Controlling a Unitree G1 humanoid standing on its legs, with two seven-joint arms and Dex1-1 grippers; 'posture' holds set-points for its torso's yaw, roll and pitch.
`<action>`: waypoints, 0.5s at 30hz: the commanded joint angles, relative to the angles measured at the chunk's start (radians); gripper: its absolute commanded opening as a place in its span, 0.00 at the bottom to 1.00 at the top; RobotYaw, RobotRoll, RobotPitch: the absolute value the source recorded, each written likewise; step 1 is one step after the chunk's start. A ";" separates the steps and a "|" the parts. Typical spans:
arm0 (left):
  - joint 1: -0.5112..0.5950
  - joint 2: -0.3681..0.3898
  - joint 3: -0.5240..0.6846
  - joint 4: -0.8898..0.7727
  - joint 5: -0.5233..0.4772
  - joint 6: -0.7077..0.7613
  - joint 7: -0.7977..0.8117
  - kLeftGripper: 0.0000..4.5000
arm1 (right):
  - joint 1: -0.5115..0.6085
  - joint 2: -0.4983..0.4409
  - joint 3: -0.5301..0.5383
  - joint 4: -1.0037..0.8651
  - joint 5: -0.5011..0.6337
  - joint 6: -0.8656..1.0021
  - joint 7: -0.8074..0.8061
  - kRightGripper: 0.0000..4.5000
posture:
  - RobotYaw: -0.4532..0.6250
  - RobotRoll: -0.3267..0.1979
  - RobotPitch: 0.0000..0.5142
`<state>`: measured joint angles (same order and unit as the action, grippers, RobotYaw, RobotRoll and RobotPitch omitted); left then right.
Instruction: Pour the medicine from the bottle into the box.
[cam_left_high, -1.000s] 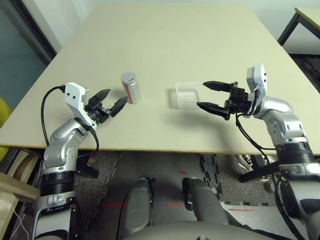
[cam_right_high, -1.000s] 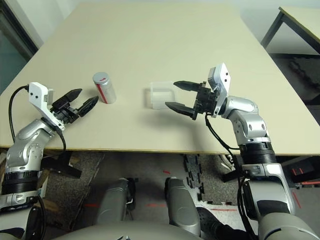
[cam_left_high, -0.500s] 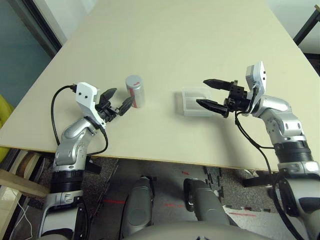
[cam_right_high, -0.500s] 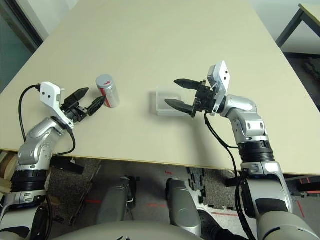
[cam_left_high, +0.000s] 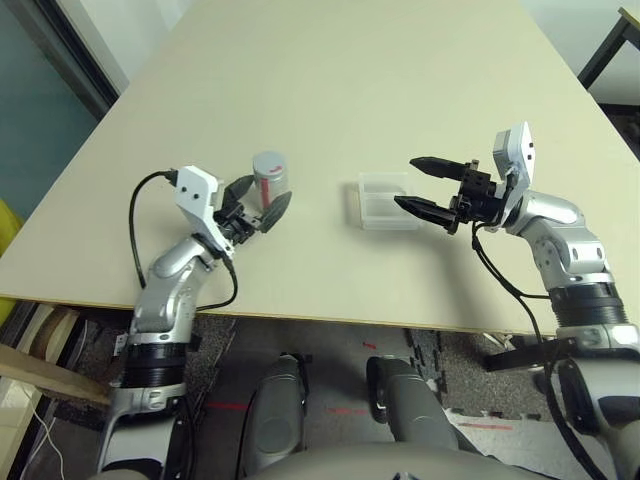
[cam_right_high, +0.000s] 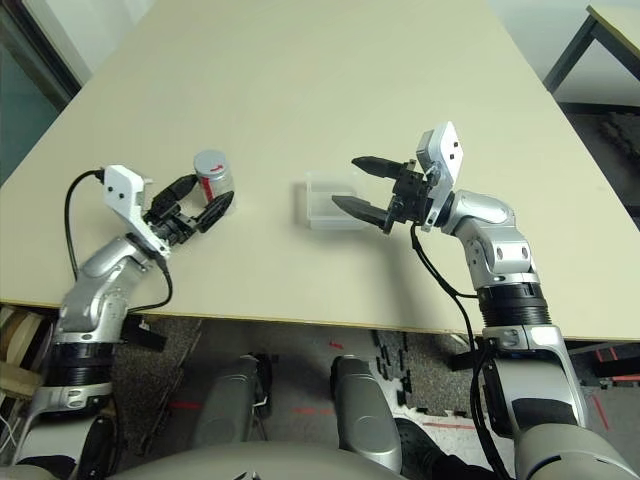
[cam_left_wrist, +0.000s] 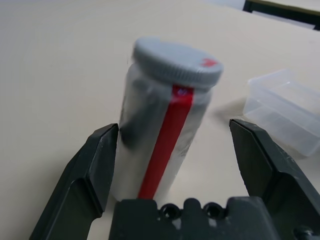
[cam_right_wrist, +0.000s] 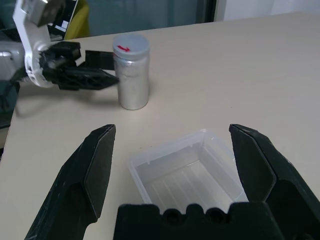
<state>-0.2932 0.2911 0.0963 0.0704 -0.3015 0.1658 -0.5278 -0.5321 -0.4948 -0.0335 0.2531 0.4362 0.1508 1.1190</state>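
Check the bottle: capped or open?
Capped. The bottle stands upright with its grey lid on, between the open left gripper fingers.

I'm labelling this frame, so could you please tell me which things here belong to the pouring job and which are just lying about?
Job:
- bottle, capped, upright
- box
- left gripper, open around the bottle
- right gripper, open by the box

Lying about:
- nothing on the table
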 joint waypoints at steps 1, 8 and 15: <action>-0.024 -0.021 -0.018 0.058 0.051 -0.046 0.044 0.99 | 0.014 -0.006 -0.009 -0.025 -0.001 0.000 -0.005 1.00 | 0.34 0.62 0.30; -0.035 -0.015 -0.013 0.088 0.066 -0.067 0.046 0.99 | 0.025 -0.007 -0.004 -0.041 -0.002 0.005 -0.011 1.00 | 0.34 0.62 0.31; -0.089 0.007 0.007 0.171 0.071 -0.099 0.047 0.99 | 0.024 0.005 0.006 -0.036 -0.009 -0.001 -0.014 1.00 | 0.34 0.62 0.32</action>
<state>-0.3766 0.2916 0.1037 0.2194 -0.2399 0.0802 -0.4756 -0.5189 -0.4931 -0.0328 0.2323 0.4359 0.1529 1.1063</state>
